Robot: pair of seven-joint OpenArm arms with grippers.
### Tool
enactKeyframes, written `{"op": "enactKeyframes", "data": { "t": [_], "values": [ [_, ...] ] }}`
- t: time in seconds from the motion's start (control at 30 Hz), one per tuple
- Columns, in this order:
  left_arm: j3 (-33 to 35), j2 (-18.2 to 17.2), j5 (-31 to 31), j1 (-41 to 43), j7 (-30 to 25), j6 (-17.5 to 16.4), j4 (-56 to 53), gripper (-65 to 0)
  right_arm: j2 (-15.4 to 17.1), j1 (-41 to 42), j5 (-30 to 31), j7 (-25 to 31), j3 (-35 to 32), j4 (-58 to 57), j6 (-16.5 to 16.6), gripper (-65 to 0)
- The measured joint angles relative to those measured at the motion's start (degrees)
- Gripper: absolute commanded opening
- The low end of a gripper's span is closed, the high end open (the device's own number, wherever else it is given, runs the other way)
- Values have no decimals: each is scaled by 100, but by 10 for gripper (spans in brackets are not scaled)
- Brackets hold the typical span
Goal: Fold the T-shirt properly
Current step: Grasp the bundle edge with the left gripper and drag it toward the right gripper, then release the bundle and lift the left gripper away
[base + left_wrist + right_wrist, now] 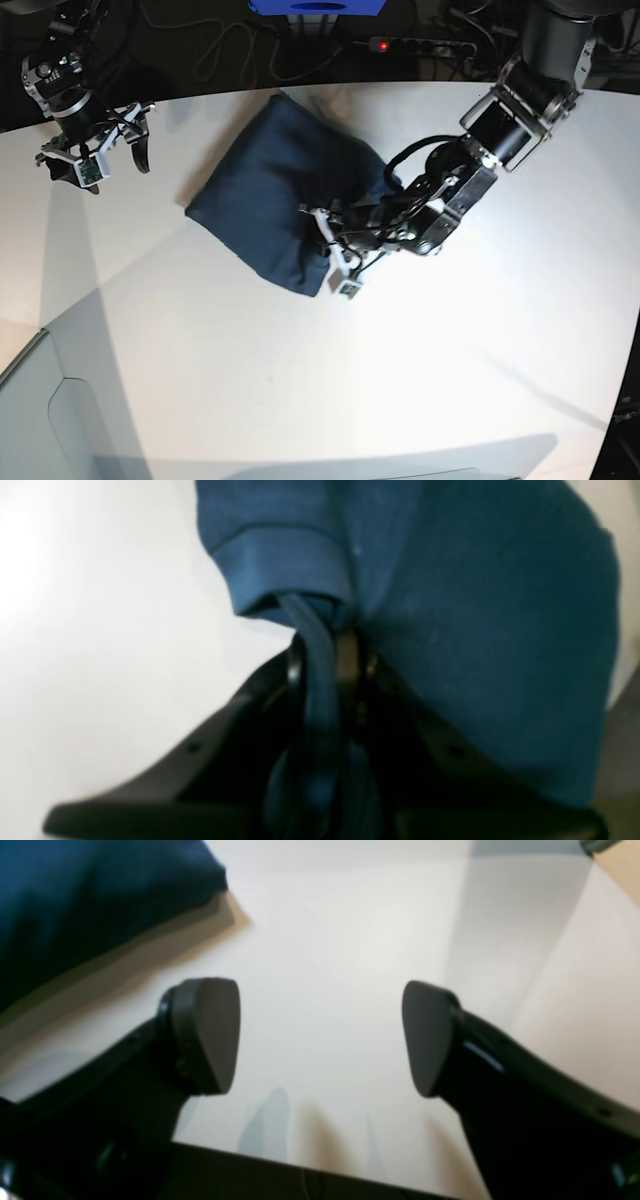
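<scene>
**Pinching the hem for a fold**

The table [300, 400] carries the T-shirt [270, 200], bunched at centre toward eleven o'clock. My left gripper [322, 655] clamps its edge; my right gripper [320, 1035] gapes empty at ten o'clock. Next, I judge: lift and carry the edge across.

The T-shirt [275, 195] is lying bunched near the table's [450, 380] far middle, my left gripper [325, 240] sitting at its near right edge, my right gripper [95, 150] hanging well apart, far left.
</scene>
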Motion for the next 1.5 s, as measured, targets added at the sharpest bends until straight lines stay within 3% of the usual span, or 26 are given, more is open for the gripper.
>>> {"op": "enactKeyframes", "data": {
  "t": [0.17,0.27,0.4,0.53,0.87,1.0,1.1,1.2,1.5],
  "values": [
    [1364,24,295,-721,-481,-17,-66,-650,2,13,0,0,-4,0,0,-167],
    [2098,83,1237,-1025,-879,-623,-52,-650,0,17,2,0,-4,0,0,-167],
    [2162,201,2391,-1019,-1060,-1495,-59,-650,2,17,0,-2,-4,2,0,-167],
    [2168,437,3121,-1008,-981,-1965,-55,-650,0,15,2,0,-4,2,0,-167],
    [2188,761,3390,-977,-813,-2072,-66,-642,-249,35,0,0,-37,2,0,-167],
    [2181,831,3416,-1001,-481,-2035,-2,-452,-358,146,0,-4,-48,0,0,-167],
    [1971,793,3390,-984,-363,-2052,101,-372,-361,190,0,2,-50,0,0,-167],
    [1578,732,3659,-903,-144,-2181,315,-366,-378,205,-7,-7,-52,0,0,-167],
    [754,717,4522,-881,-166,-2188,1211,-366,-592,229,-20,-44,-90,323,0,-168]
  ]
}}
